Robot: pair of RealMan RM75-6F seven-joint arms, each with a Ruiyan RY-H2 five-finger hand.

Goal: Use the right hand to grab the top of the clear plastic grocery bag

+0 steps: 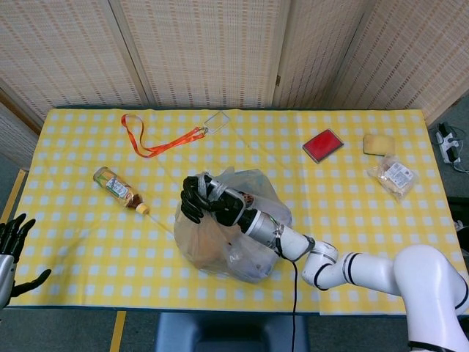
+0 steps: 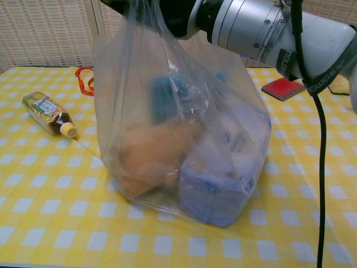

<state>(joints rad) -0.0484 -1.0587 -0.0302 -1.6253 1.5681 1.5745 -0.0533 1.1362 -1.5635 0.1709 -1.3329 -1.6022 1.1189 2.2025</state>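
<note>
Head view: clear plastic grocery bag [image 1: 234, 246] stands near the front middle of the yellow checked tabletop [image 1: 352, 220]. Right robot hand [image 1: 205, 202] sits on the bag's top, black fingers curled in and bunching the plastic there, so it grips the top. Right arm runs from the lower right corner to the bag. Bag holds an orange item and bluish packs, blurred through the plastic. Left robot hand [image 1: 11, 246] is at the far left edge, off the tabletop, fingers spread, holding nothing. Small bottle [image 1: 117, 188] lies on its side left of the bag, apart from it. Orange lanyard [image 1: 154, 139] lies behind the bottle near the far edge, with a clear badge holder [image 1: 217, 120] at its end. Red flat box [image 1: 322, 144] is right of center at the back. Yellow block [image 1: 379, 144] and a wrapped snack pack [image 1: 396, 176] sit at the far right.

Chest view: bag [image 2: 184, 134] fills the center, base on the tabletop [image 2: 44, 184], plastic gathered upward into the right robot hand [image 2: 167, 11] at the top edge; fingers mostly cut off by the frame. Orange lump low left inside, blue packs low right. Bottle [image 2: 49, 114] lies left, yellow cap toward the bag. Lanyard [image 2: 85, 79] shows behind it, red box [image 2: 283, 88] on the right.
</note>
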